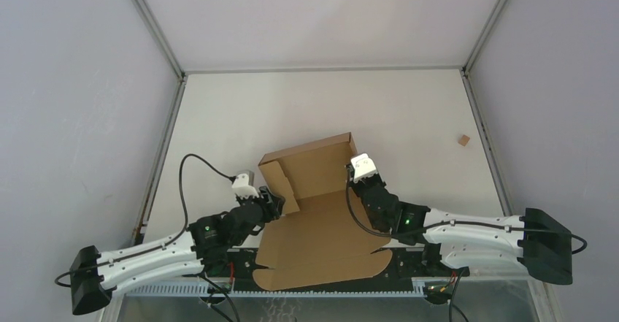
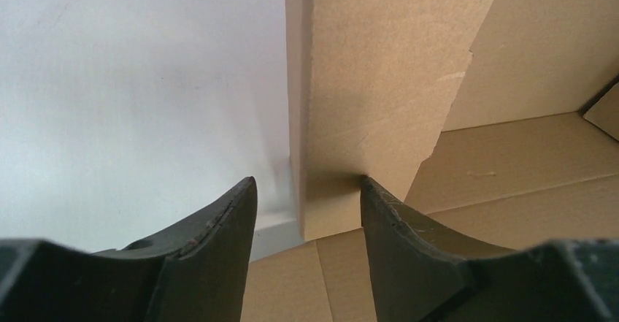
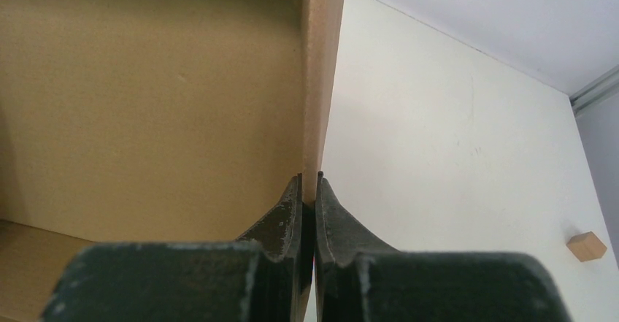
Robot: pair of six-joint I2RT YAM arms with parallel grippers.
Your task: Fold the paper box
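Brown cardboard paper box [image 1: 321, 227] lies partly folded, far walls upright.

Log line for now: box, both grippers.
paper box: partly folded, walls raised | left gripper: open, astride left wall | right gripper: shut on right wall

The paper box [image 1: 321, 227] lies on the counter [image 1: 321, 110] toward its 6 o'clock edge, walls raised at the box's 12 o'clock end. The left jaws straddle the 9 o'clock wall and the right jaws pinch the 3 o'clock wall. A small block [image 1: 463, 139] lies at 2 o'clock, well apart.
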